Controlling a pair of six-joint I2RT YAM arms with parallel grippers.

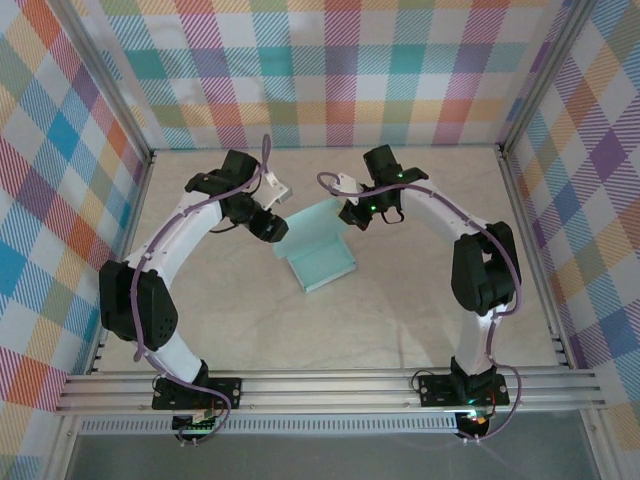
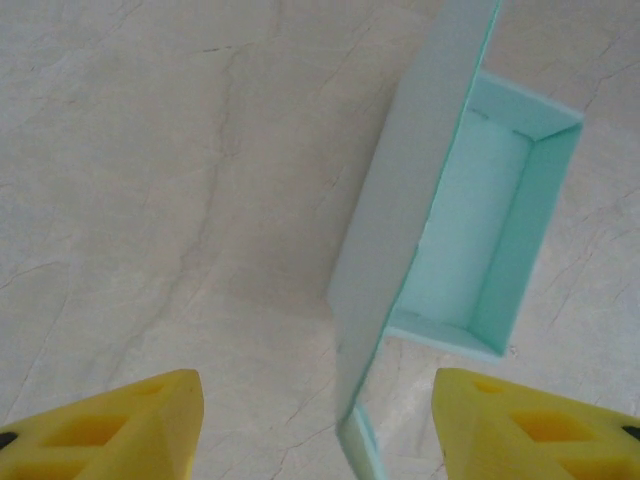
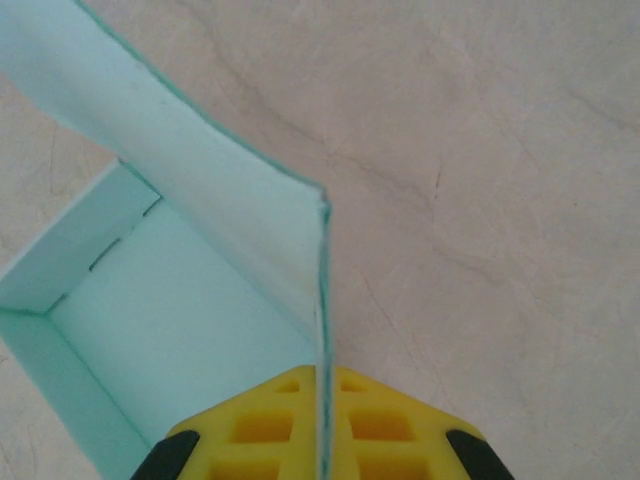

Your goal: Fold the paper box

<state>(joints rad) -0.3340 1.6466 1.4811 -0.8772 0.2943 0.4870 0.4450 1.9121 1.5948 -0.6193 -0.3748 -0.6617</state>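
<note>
Paper box (image 1: 322,262), pale mint, shallow, open-topped

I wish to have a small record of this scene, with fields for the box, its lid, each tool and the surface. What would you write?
object: paper box, mint card, tray part formed with walls up
lid: not closed, stands up along one long side of the tray
right tool: shut on the lid's bent end flap, card edge between its fingers
left tool: open, one finger on each side of the lid's end, apart from it
surface: pale marbled table
</note>
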